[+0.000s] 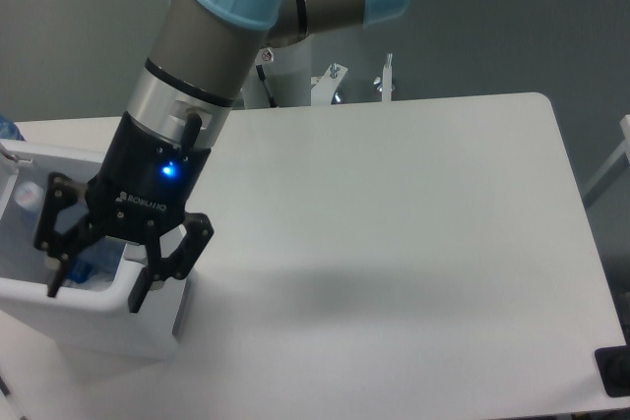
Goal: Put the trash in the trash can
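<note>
Bottle (31,206), crushed clear plastic, lies inside the trash can (74,314) at the left edge of my view. I see only pale, translucent plastic between the far-left rim and the gripper, plus a blue patch lower down near the left finger. Its long axis seems to run from far-left to near-right, but most of the body is hidden behind the gripper, so I cannot confirm which end points where. I cannot make out a label or cap with certainty, and I see no paper wad.

Trash can: white rectangular plastic bin with rounded corners and smooth walls. Its left side is cut off by the frame edge; its near wall faces me and sits on the table (413,233).

Gripper (96,292): black, two-finger, with a lit blue indicator on its body. The fingers are spread wide apart and grip nothing. The left fingertip hangs over the bin interior; the right fingertip is at the near-right corner of the rim. I cannot tell whether either tip touches the bin.

Arm: grey metal tube with light-blue joint caps, descending from the top of the frame to the gripper.

Table: white, matte, flat top with a rounded far-right corner. A small dark object (614,373) sits at the near-right edge, partly cut off. A white pedestal with metal brackets (335,81) stands behind the far edge.
</note>
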Available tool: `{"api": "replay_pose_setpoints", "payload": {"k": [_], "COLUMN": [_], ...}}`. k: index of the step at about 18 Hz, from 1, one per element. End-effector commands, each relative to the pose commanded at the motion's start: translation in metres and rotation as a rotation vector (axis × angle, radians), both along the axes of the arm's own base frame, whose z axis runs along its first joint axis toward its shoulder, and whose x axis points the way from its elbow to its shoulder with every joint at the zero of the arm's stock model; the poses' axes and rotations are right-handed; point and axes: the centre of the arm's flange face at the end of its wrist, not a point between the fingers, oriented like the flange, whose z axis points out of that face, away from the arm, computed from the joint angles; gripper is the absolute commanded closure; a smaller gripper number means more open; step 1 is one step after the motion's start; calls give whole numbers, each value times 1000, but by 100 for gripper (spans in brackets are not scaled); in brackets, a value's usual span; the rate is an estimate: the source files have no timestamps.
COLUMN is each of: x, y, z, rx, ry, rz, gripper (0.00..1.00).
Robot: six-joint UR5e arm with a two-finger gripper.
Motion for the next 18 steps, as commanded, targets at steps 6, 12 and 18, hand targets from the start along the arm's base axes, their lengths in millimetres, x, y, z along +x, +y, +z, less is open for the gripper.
{"api": "replay_pose_setpoints", "payload": {"k": [6, 12, 18], "x": [-30, -92, -163], "y": [-11, -39, -83], "z": [7, 6, -23], "rx": [-17, -24, -102], "ry": [118, 144, 222], "rz": [48, 129, 186], "gripper": [0, 0, 0]}}
